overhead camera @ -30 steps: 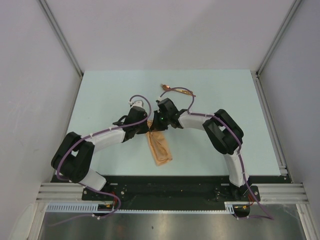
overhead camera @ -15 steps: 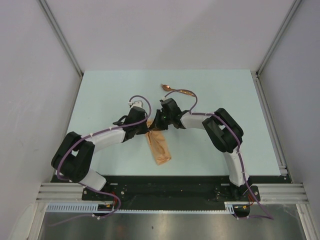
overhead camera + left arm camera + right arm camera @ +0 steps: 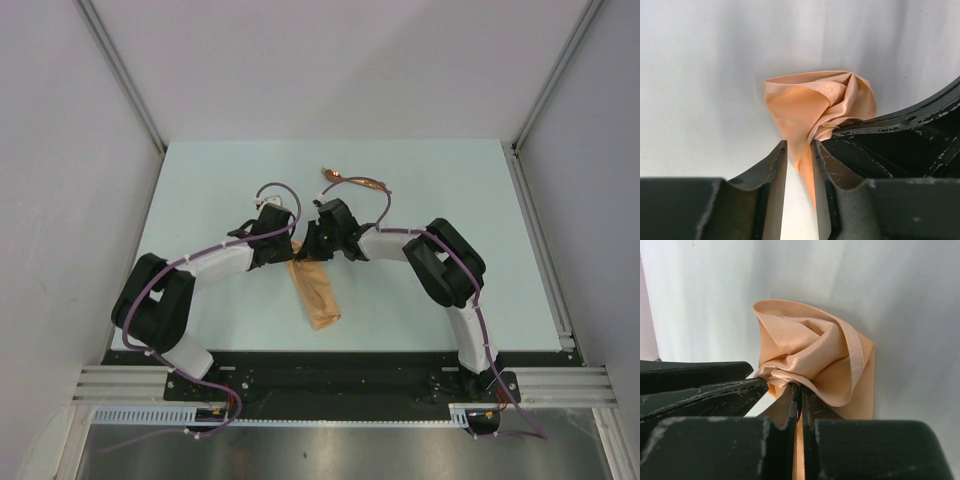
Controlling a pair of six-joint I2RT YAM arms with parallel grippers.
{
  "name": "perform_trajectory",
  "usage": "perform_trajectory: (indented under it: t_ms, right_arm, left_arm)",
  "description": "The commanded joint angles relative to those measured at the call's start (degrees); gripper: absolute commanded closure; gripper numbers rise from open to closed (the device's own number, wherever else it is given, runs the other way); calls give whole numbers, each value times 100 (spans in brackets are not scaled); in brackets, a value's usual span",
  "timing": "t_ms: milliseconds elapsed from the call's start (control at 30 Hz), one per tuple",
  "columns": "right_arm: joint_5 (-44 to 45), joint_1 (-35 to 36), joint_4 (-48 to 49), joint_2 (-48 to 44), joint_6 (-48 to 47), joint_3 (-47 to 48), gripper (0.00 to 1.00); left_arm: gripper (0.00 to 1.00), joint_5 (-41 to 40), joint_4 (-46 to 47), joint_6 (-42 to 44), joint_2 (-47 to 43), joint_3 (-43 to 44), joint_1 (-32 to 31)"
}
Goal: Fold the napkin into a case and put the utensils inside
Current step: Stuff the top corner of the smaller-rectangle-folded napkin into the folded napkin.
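Left wrist view: the left fingers (image 3: 771, 167) stand apart. A hanging fold of the napkin (image 3: 815, 105) drops into the gap between them. The fold lies against one inner face, with pale worktop showing on its other side, so the cloth is not pinched here. Above the tips the peach-orange cloth is bunched into a loose crumpled twist. Part of the other arm's dark finger overlaps its lower right side.

In the right wrist view the right fingers (image 3: 809, 407) are pressed together and clamped on the napkin (image 3: 810, 350). A thin orange edge of cloth shows in the seam between them. The gathered cloth rises just past the tips as a rounded loop with a hemmed band across it. The left arm's dark finger comes in from the left and touches the bunch at its base.

From the top external view both wrists meet over the far end of the napkin (image 3: 313, 290). From there it runs as a narrow folded strip on the worktop (image 3: 450, 190) toward the arm bases, near the middle. The utensils (image 3: 355, 181) lie farther back beyond the right wrist, apart from the cloth. They show as a copper-gold glint with a purple cable looping across them.
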Motion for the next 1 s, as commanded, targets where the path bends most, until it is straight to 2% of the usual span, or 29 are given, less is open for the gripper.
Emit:
perform_trajectory:
  t_ms: [0, 133, 333, 733, 967]
  right_arm:
    - [326, 87, -506, 61, -434, -14, 98]
    - [186, 87, -664, 18, -688, 22, 91]
    - [159, 61, -760, -149, -1154, 215, 78]
    - [124, -9, -814, -360, -1436, 461, 60]
    - [238, -9, -1007, -360, -1612, 707, 58]
  left_arm:
    - [71, -95, -182, 45, 14, 311, 47]
    - [69, 282, 124, 36, 6, 198, 65]
    - [71, 300, -102, -113, -152, 172, 161]
    - [73, 907, 12, -272, -619, -189, 777]
    - [75, 1083, 82, -298, -338, -181, 794]
